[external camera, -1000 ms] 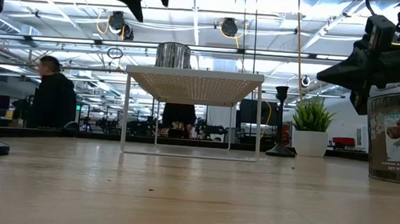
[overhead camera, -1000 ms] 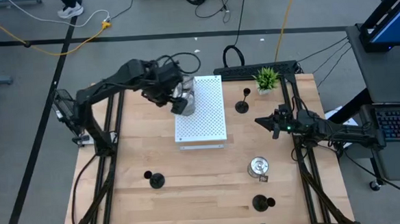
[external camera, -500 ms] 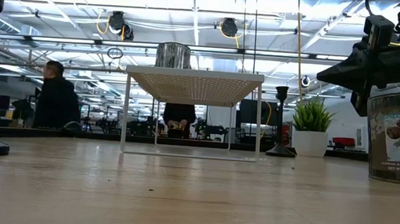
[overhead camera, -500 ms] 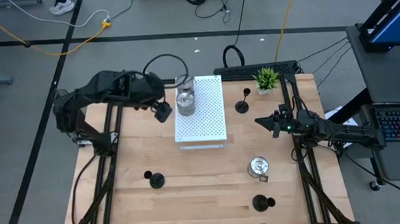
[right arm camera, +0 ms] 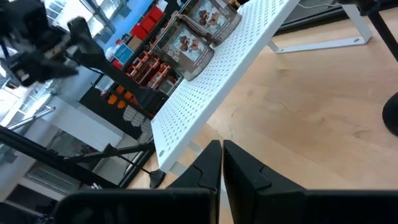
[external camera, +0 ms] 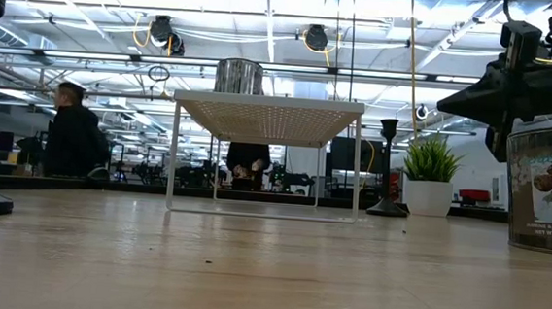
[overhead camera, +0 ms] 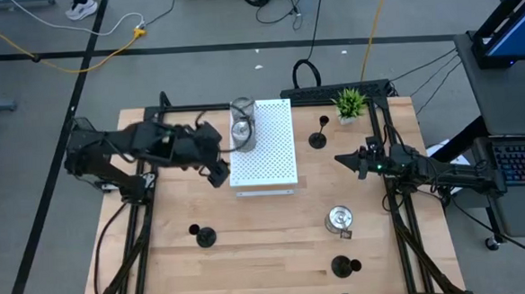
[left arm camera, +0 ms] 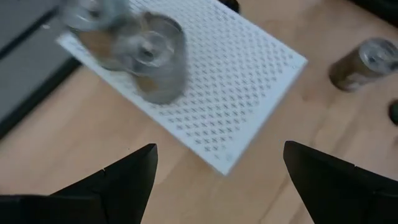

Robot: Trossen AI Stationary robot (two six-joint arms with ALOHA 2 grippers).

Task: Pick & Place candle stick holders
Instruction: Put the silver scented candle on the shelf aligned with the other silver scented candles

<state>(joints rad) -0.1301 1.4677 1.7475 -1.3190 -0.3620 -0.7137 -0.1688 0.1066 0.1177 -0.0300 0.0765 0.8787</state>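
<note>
Two silver cup holders (overhead camera: 243,133) (overhead camera: 241,108) stand on the white perforated board (overhead camera: 267,156); both also show in the left wrist view (left arm camera: 155,56). A third silver cup (overhead camera: 339,219) stands on the table at the near right. Three black stem holders stand on their round bases: far right (overhead camera: 319,139), near left (overhead camera: 204,236), near right (overhead camera: 343,267). My left gripper (overhead camera: 217,174) hovers open and empty just left of the board; its fingers stand wide apart (left arm camera: 217,180). My right gripper (overhead camera: 341,158) waits shut and empty right of the board (right arm camera: 222,163).
A small green potted plant (overhead camera: 350,103) stands at the far right corner. The board stands raised on thin legs (external camera: 268,107) with open room beneath it. People show in the room beyond the table (external camera: 73,131). Bare wood lies across the table's near middle.
My left gripper has drawn away from the silver cup on the board, going toward the table's left edge and then the near edge, and has risen out of the low view. The cup stays upright on the board.
</note>
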